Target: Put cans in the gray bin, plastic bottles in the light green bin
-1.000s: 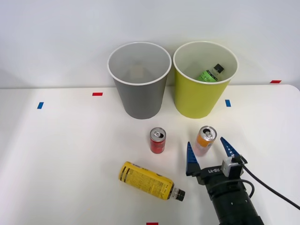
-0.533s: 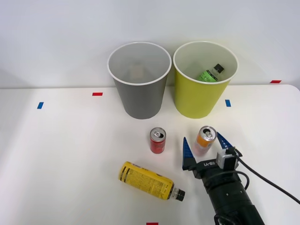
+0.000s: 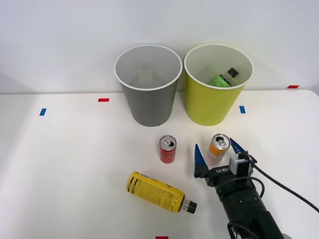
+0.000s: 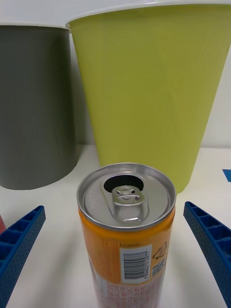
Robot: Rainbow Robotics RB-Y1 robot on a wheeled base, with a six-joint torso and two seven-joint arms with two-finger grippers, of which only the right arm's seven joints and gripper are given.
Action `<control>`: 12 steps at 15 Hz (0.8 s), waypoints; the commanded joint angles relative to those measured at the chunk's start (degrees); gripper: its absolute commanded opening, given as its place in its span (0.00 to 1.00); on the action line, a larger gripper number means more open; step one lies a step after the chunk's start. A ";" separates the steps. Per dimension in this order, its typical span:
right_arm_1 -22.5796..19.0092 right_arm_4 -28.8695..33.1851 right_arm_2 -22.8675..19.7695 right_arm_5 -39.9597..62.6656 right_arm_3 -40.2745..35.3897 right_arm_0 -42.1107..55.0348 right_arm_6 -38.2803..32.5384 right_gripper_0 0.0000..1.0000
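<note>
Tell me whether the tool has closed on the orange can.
No: in the wrist view the blue fingers stand apart on either side of the orange can, with white table showing between each and the can.

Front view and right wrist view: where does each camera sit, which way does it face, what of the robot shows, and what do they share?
Front view: above the arms, facing forward and down at the table; the right gripper and arm show.
Right wrist view: on the right wrist, facing level at the orange can; blue fingers show.
Shared: orange can, gray bin, light green bin.
</note>
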 commanded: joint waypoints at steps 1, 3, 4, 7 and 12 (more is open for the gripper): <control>-0.11 0.03 -0.38 0.25 0.00 -0.07 0.09 1.00; -0.38 0.03 -0.47 0.25 0.00 -0.16 0.09 0.81; -0.46 0.03 -0.56 0.25 0.00 -0.16 0.18 0.48; -0.73 0.03 -0.47 0.34 0.00 -0.16 0.18 0.00; -1.61 0.03 -0.12 0.34 0.00 -0.16 -0.17 0.00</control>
